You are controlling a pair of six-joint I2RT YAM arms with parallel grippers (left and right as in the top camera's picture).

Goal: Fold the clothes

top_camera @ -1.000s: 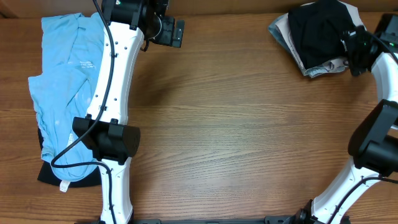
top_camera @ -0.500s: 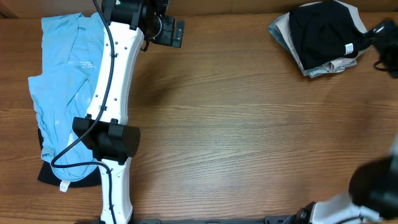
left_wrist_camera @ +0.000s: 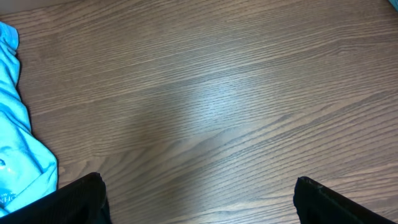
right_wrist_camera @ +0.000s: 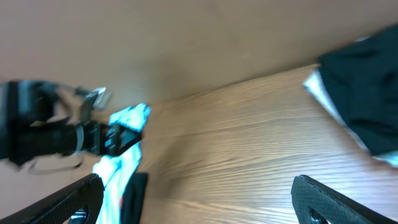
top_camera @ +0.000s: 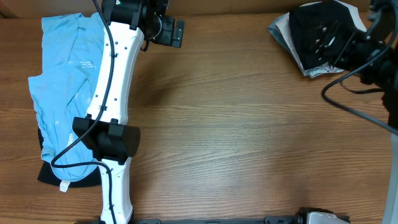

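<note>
Well, I see wide bare wood across the table [top_camera: 249, 124] middle, so plenty of room. Black shirt [top_camera: 314, 28] is bunched at the table's far right corner, on a pale bundle [top_camera: 280, 31] whose edge pokes out toward table centre. Light blue shirt [top_camera: 62, 81] lies along the table's left edge, w/ a black piece [top_camera: 53, 171] under its near end. Left gripper [left_wrist_camera: 199, 199] hangs over bare table, fingers wide apart, empty. Right gripper [right_wrist_camera: 199, 200] is spread too, empty; rt wrist view is blurred
</note>
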